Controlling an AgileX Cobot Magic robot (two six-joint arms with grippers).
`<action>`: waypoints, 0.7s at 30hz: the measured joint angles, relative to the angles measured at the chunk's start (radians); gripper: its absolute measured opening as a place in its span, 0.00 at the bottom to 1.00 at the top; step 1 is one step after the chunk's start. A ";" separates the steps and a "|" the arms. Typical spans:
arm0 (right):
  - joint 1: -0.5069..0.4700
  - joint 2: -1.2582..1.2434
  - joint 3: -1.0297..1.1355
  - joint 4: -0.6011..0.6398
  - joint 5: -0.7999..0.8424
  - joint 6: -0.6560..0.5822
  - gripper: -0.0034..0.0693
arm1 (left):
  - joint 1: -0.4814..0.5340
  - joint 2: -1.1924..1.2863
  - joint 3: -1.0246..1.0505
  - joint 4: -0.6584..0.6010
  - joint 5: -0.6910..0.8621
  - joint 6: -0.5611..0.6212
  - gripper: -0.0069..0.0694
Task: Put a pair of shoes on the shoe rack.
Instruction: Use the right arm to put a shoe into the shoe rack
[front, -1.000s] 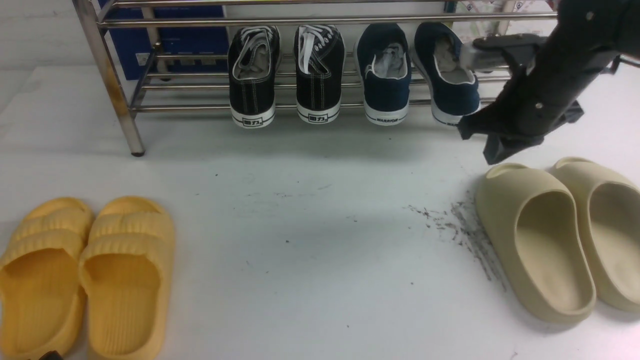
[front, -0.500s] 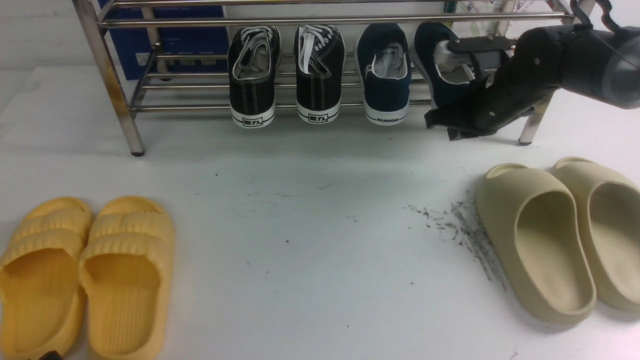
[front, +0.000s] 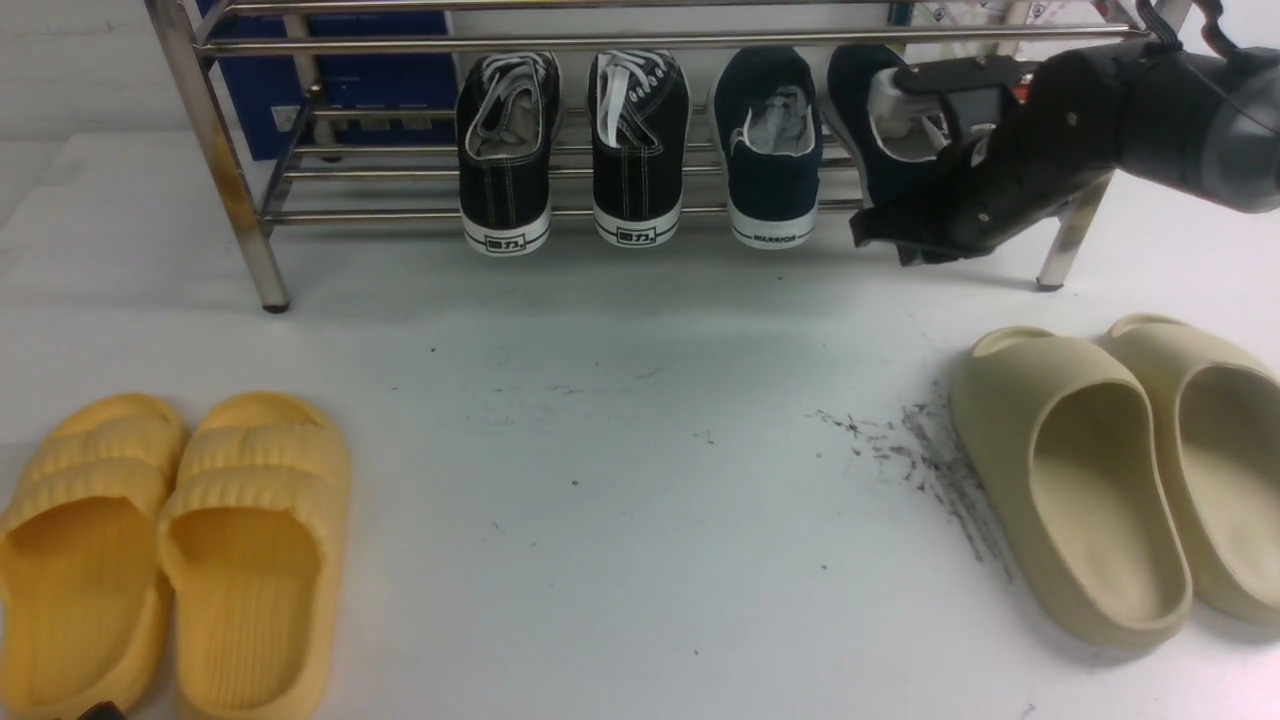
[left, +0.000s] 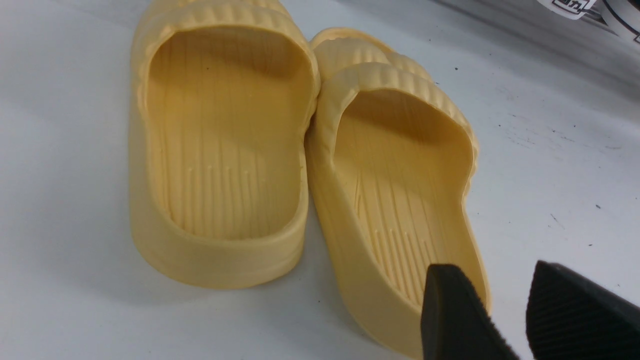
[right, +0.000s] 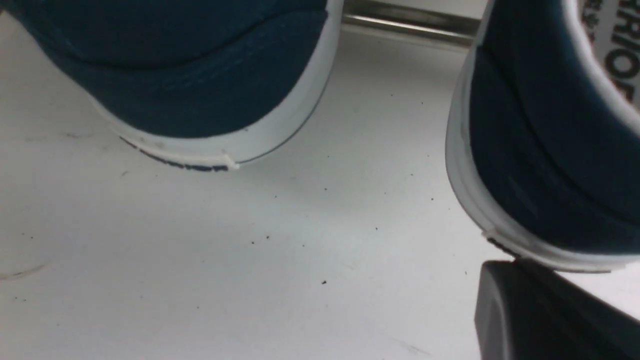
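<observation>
Right navy shoe (front: 880, 130) (racked) touches the right end effector (front: 880, 232).

White table (front: 620, 520) bears rack (front: 225, 170), yellow slippers (front: 170, 550), beige slippers (front: 1120, 470), perhaps grit.

The surface (front: 620, 500) is white and wide. It has little black specks on it, and a patch of dark scuff marks (front: 920, 460) on the right side. Soft gray shadows lie on it at the far end. The light is bright and even, with no hard shine. Far away on the left stands a big blue box (front: 340, 90) with a small white label. Next to it, a pale wall (front: 70, 60) goes off to the left. At the far right, some white paper with print (front: 960, 20) shows a little.
</observation>
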 joint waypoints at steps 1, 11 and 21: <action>0.000 -0.002 -0.001 0.005 0.012 0.000 0.08 | 0.000 0.000 0.000 0.000 0.000 0.000 0.40; 0.000 -0.002 -0.012 0.011 0.047 0.000 0.08 | 0.000 0.000 0.000 0.000 0.000 0.000 0.40; -0.004 0.013 -0.011 -0.003 -0.122 0.001 0.09 | 0.000 0.000 0.000 0.000 0.000 0.000 0.40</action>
